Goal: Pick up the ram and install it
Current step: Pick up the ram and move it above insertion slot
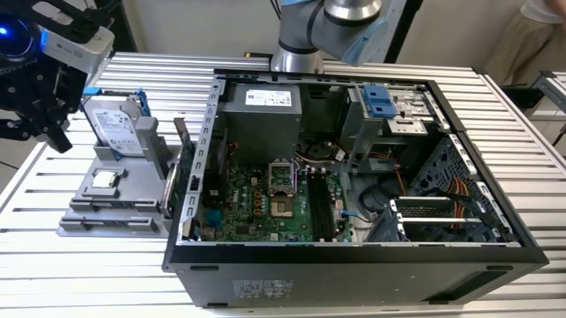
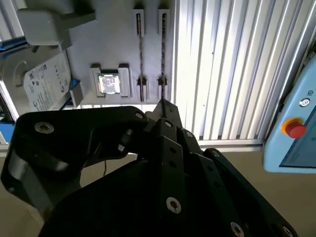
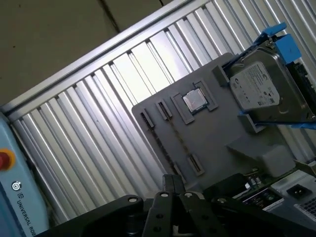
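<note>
The ram I cannot pick out with certainty. A grey holder [image 1: 106,212] [image 2: 98,44] [image 3: 212,143] has two narrow slots [image 2: 139,49] side by side. A thin dark strip [image 2: 163,54] runs along one slot; whether it is the ram edge-on I cannot tell. My black gripper [image 1: 55,136] hangs high at the exterior view's left, above and beside the holder. In both wrist views its fingertips meet [image 2: 163,104] [image 3: 173,181], with nothing visible between them. The long dark memory slots [image 1: 317,205] lie on the green motherboard inside the open computer case [image 1: 354,255].
On the holder sit a silver hard drive in a blue bracket [image 1: 115,129] [image 3: 259,89] and a small square CPU chip [image 1: 105,177] [image 2: 109,83]. A pendant with a red button [image 2: 295,129] lies past the ribbed table's edge. A person [image 1: 539,26] stands at the far right.
</note>
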Motion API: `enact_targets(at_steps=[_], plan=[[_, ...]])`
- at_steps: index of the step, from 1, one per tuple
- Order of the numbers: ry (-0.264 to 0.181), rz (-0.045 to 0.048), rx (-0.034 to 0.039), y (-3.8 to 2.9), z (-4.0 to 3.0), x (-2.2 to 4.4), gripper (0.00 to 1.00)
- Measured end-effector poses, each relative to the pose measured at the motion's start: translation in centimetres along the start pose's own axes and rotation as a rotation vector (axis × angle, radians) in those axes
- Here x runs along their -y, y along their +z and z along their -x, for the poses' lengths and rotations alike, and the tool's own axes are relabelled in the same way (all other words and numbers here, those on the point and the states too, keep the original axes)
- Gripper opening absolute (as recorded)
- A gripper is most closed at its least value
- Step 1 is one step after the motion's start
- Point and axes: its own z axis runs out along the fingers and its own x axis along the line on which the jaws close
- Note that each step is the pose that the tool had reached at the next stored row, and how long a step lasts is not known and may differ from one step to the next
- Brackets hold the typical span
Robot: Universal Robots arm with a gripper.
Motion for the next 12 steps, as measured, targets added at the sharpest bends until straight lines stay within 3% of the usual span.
enact_targets(at_steps=[12], plan=[[-0.2,-0.0044,-0.0088,0.07,0.0,0.0,0.0]])
